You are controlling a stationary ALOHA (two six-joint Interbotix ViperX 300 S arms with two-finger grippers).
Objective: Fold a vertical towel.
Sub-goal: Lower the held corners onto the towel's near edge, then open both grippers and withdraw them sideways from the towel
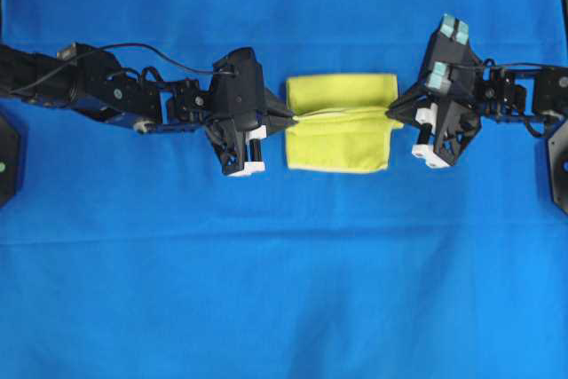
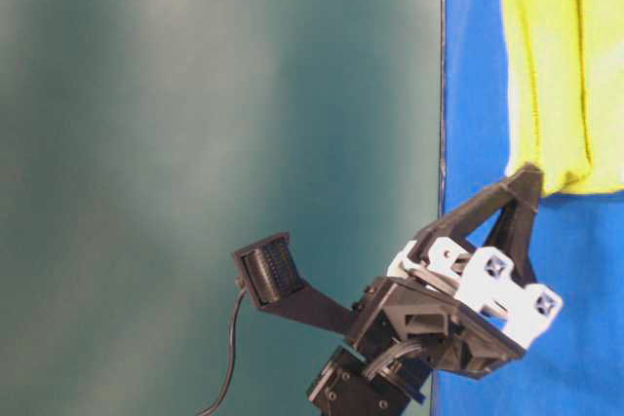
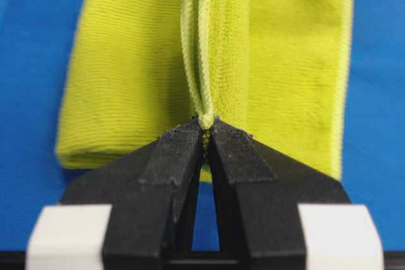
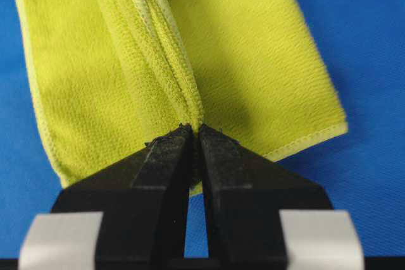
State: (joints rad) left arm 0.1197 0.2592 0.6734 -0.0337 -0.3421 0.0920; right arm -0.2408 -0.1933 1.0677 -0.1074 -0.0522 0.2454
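Both arms reached in level from opposite sides of the overhead view, meeting the towel at its mid-line. Left gripper came from the left, tips pointing right; right gripper came from the right, tips pointing left. Each wrist camera looked along its own jaws toward the cloth.

Left gripper's fingers were drawn narrow, pinching a gathered ridge of hem at the towel's left edge. Right gripper's fingers were likewise nearly closed, nipping the layered edge at the right side.

Towel was yellow-green, fine terry nap, paler stitched hem along its borders. It lay near the middle of the blue cloth, slightly toward the far side, between the two grippers. A raised crease ran across it from one pinch to the other, dividing it into a far panel and a near panel; the near panel looked folded, with a rounded lower edge.

Outline was close to square in the overhead view, slightly wider left to right. The crease line ran left to right, tilting a little upward toward the right gripper.
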